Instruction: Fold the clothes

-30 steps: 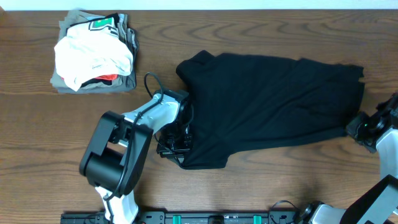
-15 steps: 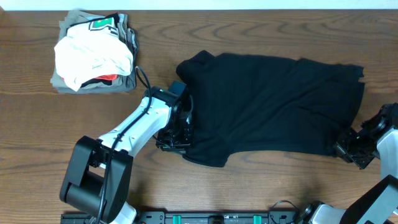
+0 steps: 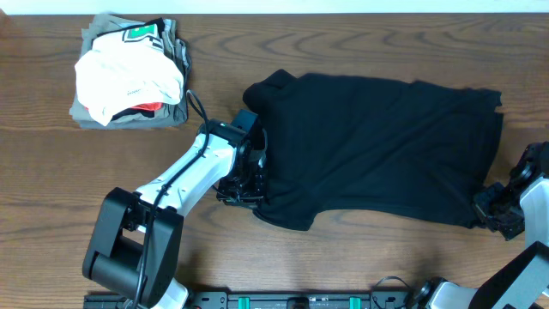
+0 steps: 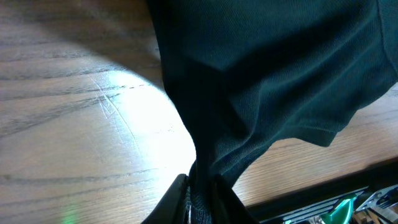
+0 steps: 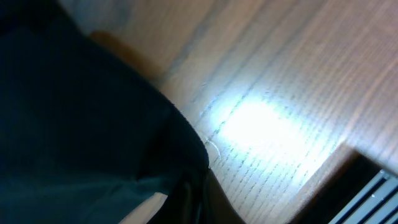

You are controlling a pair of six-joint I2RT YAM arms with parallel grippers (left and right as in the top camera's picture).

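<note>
The black shirt (image 3: 377,146) lies spread on the wooden table (image 3: 343,43), right of centre in the overhead view, with its length running left to right. The left gripper (image 3: 244,190) sits at the shirt's lower left edge. In the left wrist view its fingers (image 4: 180,202) are drawn nearly together at the bottom of the frame, and a bunched fold of the shirt (image 4: 267,81) is pinched between them. From the pinch the cloth rises in taut creases and fans out over the table.

The right gripper (image 3: 496,210) is at the shirt's lower right corner, touching the hem where it comes to a point. In the right wrist view the dark fabric (image 5: 74,124) fills the left half and narrows down toward the fingers at the bottom edge. That part is too dark and blurred to show whether the jaws are clamped on the cloth or only beside it.

The shirt is plain black and soft. It has shallow wrinkles across the middle, a rounded lump at its upper left end, and an uneven lower edge that dips near the left gripper.

At the table's far left corner, well apart from the shirt, a white garment (image 3: 129,77) with green and red print lies on top of folded grey-olive garments (image 3: 86,112). Its print is too small to read.
</note>
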